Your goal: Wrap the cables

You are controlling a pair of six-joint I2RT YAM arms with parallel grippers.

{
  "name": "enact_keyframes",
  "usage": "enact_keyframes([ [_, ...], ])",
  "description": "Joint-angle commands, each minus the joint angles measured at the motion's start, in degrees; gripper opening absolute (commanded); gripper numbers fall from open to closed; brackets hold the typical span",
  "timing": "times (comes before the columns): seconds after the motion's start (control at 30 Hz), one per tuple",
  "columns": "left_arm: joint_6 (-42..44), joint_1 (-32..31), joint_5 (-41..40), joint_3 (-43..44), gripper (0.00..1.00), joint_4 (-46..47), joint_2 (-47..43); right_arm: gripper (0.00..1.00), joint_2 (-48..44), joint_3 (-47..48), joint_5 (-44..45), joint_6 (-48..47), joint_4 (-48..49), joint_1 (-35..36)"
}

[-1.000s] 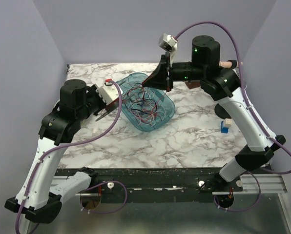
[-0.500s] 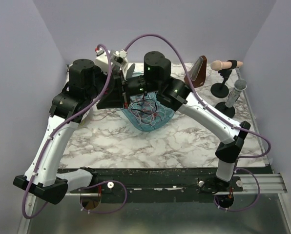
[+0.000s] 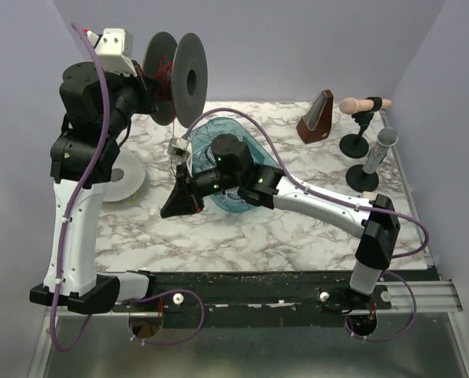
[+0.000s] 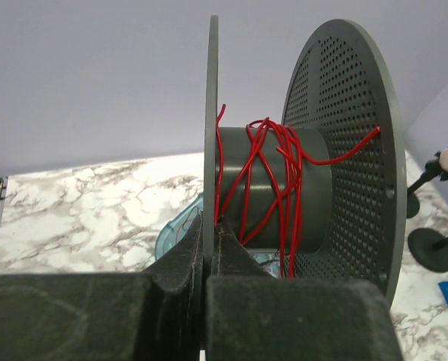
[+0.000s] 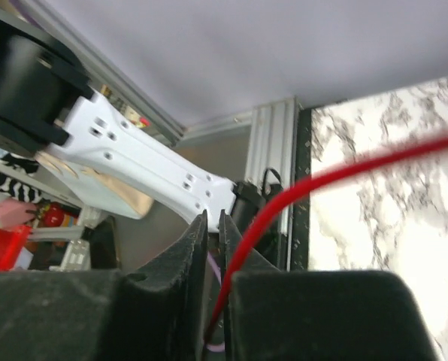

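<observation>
Now the spool [image 4: 307, 188] was up, with red cable [image 4: 273, 150] wound loosely on its hub.
The left gripper [image 4: 211, 226] was clamped tight on one flange, high above the far left corner of the tabletop [image 3: 297, 228]. The right gripper [image 5: 213, 226] had its jaws a slit apart, the red cable between them; grip unclear.

**Cables** [image 4: 273, 177]: thin red wire wound in loose, crossing turns around the hub of a dark grey spool [image 4: 344, 128], which is raised above the table with its axis level. One free end juts sideways across the perforated flange. In the right wrist view, a single blurred red strand [image 5: 344, 167] runs diagonally.
</observation>
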Motion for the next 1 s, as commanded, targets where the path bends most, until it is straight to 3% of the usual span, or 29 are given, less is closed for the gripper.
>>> enact_keyframes([
  [0.0,-4.05,1.68,4.03,6.68,0.00,5.69,-0.59,0.23,-3.88,-7.46,1.90,1.61,9.66,0.12],
  [0.17,-3.52,2.03,5.17,10.64,0.00,5.51,-1.11,0.26,-5.90,-22.22,-0.22,11.36,27.33,-2.51],
  [0.4,-2.82,2.03,8.07,12.06,0.00,5.60,-2.43,0.22,-7.75,-30.32,1.72,9.88,31.75,-5.24],
  [0.5,-2.56,2.03,9.39,12.14,0.00,5.86,-2.96,0.06,-8.36,-33.74,1.36,10.93,36.57,-6.64],
  [0.67,-2.55,2.12,13.25,12.23,0.00,6.74,-3.84,0.01,-9.33,-37.53,-0.22,13.65,38.78,-10.68],
  [0.83,-0.46,2.29,27.02,9.52,0.00,9.11,-7.17,0.01,-14.24,-47.88,1.97,19.10,39.93,-23.84],
  [0.97,4.28,2.29,42.13,4.78,0.00,6.85,-10.77,0.01,-21.36,-50.46,2.07,14.65,32.04,-34.49],
])
